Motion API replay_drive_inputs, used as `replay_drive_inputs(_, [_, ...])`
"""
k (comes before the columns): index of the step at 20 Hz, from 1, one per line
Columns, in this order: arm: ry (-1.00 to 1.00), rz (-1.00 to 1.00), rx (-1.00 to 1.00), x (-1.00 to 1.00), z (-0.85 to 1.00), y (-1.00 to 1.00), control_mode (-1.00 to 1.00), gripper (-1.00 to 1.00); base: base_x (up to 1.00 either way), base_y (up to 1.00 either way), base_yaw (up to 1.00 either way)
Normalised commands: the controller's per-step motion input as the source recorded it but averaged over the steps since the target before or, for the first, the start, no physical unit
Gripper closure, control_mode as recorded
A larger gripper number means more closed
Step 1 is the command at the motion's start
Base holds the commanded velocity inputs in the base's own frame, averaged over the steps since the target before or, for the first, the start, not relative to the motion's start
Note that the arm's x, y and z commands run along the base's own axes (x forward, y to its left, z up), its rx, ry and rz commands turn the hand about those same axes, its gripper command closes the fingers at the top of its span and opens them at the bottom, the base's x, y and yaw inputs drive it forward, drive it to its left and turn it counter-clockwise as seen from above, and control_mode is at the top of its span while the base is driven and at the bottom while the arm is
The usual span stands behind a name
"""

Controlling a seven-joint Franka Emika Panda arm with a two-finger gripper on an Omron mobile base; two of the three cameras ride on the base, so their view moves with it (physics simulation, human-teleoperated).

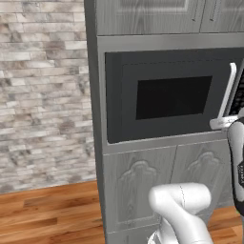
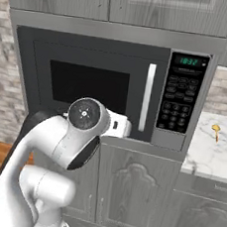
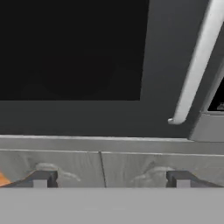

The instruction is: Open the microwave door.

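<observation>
Open air in front of the dark charcoal microwave door (image 2: pixel 89 83), long white vertical bar handle (image 3: pixel 197 65) standing proud of the panel with a gap behind it, grey keypad panel (image 2: pixel 182 101) just beside, wide-spread gripper (image 3: pixel 109 179) fingertips low, facing pale grey wood-grain cabinet doors (image 3: pixel 100 166)

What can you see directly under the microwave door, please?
Under the microwave door sit pale grey carved cabinet doors; the arm covers part of them. Their contents cannot be seen.

The arm (image 2: pixel 57 144) was glossy white with rounded links, dark joint bands, a round grey cap, and small dark fingertips (image 3: pixel 40 178).
</observation>
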Motion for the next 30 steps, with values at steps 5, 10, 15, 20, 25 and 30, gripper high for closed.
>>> replay_drive_inputs(5, [-0.33,0.0,0.0,-0.21,0.13,-0.72,-1.0,-1.0,0.0,0.0,0.0])
replay_drive_inputs(10, [-0.3,0.0,0.07,0.03,0.21,-0.48,-1.0,-1.0,0.0,0.0,0.0])
replay_drive_inputs(15, [-0.24,0.0,0.15,0.09,0.45,-0.26,-1.0,-1.0,0.0,0.0,0.0])
replay_drive_inputs(20, [-0.12,0.0,0.15,0.16,0.49,-0.22,-1.0,-1.0,0.0,0.0,0.0])
replay_drive_inputs(25, [-0.07,0.0,0.08,0.3,0.24,-0.17,-1.0,-1.0,0.0,0.0,0.0])
replay_drive_inputs(30, [-0.01,0.0,0.0,0.37,0.0,-0.01,-1.0,-1.0,0.0,0.0,0.0])
